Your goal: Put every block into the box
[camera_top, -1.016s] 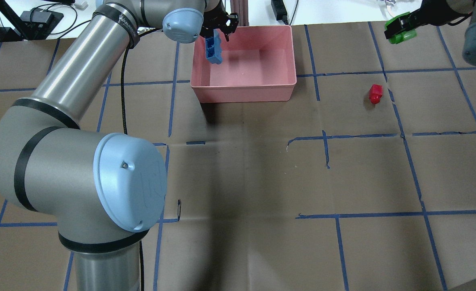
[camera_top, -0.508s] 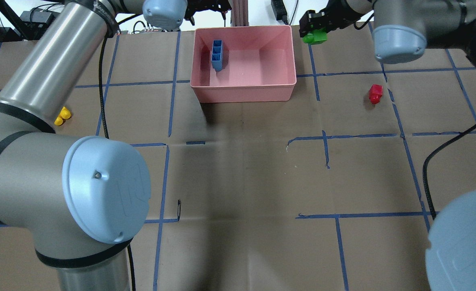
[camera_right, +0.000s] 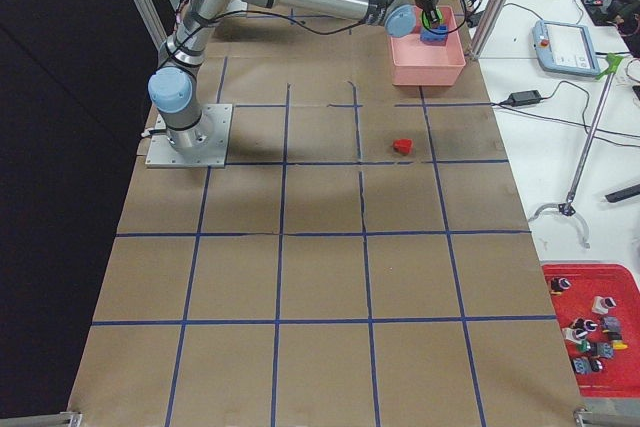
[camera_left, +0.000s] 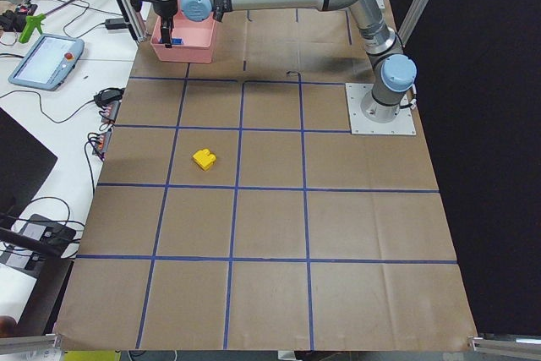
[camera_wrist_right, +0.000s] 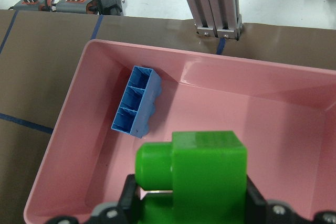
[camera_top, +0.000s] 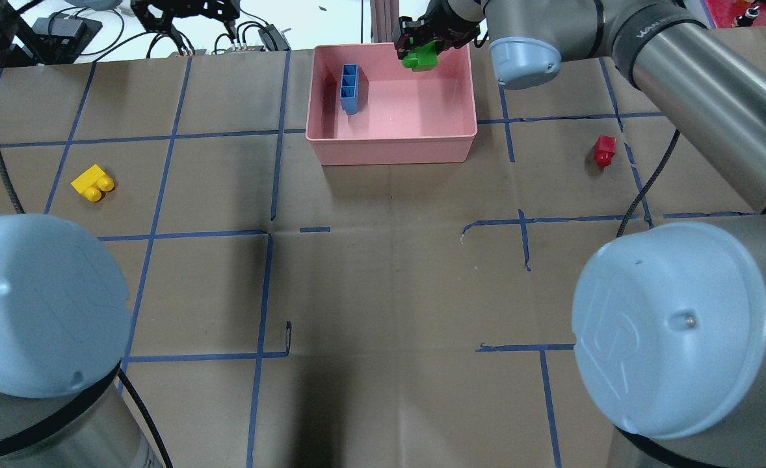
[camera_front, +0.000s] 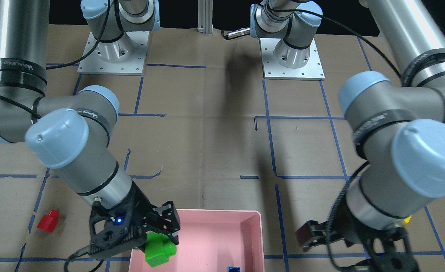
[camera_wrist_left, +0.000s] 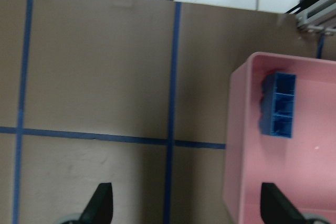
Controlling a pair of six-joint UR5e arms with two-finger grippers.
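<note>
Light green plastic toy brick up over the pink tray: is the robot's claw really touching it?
Touching. The right wrist view shows the right gripper's black fingers pressed against both sides of the light green brick.

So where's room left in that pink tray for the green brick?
From overhead, the box floor is bare from the blue block, near its left wall, across to the right wall. Only that left side is crowded. The green block hangs above.

Blue block (camera_top: 349, 88) in pink box (camera_top: 389, 149); green (camera_top: 421, 60) above; red (camera_top: 605, 151), yellow (camera_top: 92, 184) outside.
</note>
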